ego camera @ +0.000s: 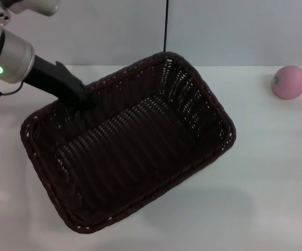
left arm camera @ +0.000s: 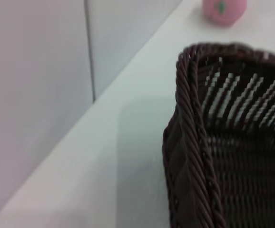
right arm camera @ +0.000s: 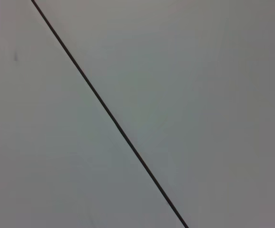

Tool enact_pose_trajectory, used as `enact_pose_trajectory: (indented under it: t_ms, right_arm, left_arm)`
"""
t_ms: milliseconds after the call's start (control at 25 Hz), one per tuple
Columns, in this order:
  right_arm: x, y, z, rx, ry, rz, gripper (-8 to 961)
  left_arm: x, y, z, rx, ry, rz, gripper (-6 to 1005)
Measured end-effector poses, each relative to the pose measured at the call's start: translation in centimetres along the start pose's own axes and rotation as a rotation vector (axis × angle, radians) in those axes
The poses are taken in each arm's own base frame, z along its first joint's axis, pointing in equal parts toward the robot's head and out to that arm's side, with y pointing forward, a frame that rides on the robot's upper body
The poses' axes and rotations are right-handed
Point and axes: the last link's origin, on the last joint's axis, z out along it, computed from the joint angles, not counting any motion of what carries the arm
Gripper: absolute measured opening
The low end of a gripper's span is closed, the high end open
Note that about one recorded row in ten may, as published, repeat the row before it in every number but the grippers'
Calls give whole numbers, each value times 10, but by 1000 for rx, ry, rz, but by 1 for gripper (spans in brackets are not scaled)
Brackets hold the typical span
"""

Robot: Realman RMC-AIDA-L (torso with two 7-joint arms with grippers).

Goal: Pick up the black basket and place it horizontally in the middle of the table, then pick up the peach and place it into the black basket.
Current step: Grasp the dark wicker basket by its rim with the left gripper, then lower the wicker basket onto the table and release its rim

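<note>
The black basket (ego camera: 132, 151) fills the middle and left of the head view, turned at a slant, and casts a shadow on the table (ego camera: 276, 178) below its near side. My left gripper (ego camera: 80, 99) reaches in from the far left and is shut on the basket's far-left rim. The basket's braided rim and corner also show in the left wrist view (left arm camera: 194, 142). The peach (ego camera: 289, 82) lies on the table at the far right, well apart from the basket; it also shows in the left wrist view (left arm camera: 224, 9). My right gripper is out of view.
A pale wall with a thin dark vertical seam (ego camera: 165, 26) stands behind the table's far edge. White tabletop (left arm camera: 113, 161) shows between the basket and the wall. The right wrist view shows only the wall and the seam (right arm camera: 113, 118).
</note>
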Motion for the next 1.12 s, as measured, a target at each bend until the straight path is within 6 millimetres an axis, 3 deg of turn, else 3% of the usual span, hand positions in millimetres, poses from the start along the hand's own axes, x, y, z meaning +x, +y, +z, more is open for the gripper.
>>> enact_pose_trajectory:
  t_ms: [600,880,1120]
  right_arm:
    - [0,1,1,-3,0,2,477]
    - [3,-1,2,14,15,6,478]
    - [6,0,1,18,21,14,477]
  left_arm:
    - [-2,-4,-42,-47,291,59,176]
    - [2,-1,-54,-88,306,163,178]
    - [20,11,-61,-161,285,318,183]
